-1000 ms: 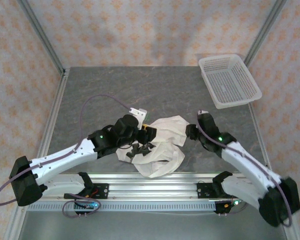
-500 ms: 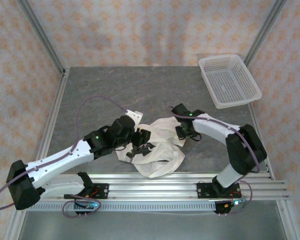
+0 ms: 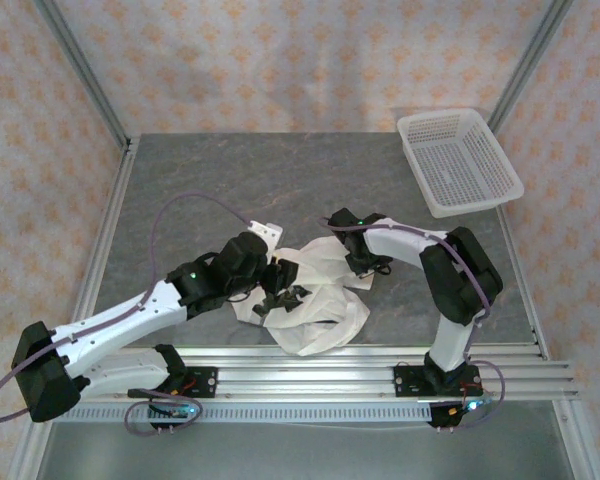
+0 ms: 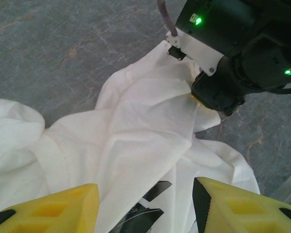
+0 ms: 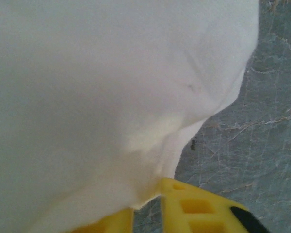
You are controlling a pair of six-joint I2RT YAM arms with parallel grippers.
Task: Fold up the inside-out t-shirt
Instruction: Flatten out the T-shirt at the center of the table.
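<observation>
The inside-out t-shirt (image 3: pixel 325 300) lies crumpled in a white heap at the table's near middle. My left gripper (image 3: pixel 280 287) hovers over its left part. In the left wrist view its yellow fingers (image 4: pixel 48 208) stand wide apart, open, with folds of the t-shirt (image 4: pixel 136 121) below them. My right gripper (image 3: pixel 365 265) is at the shirt's upper right edge. In the right wrist view the right gripper (image 5: pixel 146 213) has its yellow fingers close together, with the edge of the t-shirt (image 5: pixel 111 97) draped into their tips. The right arm's black wrist (image 4: pixel 242 48) presses at the cloth.
A white mesh basket (image 3: pixel 460 160) stands at the back right corner of the grey marbled table (image 3: pixel 230 180). A metal rail (image 3: pixel 310 375) runs along the near edge. Bare tabletop lies behind and left of the shirt.
The right arm has turned and lowered its gripper to the shirt's upper right edge. The left gripper has barely shifted.
</observation>
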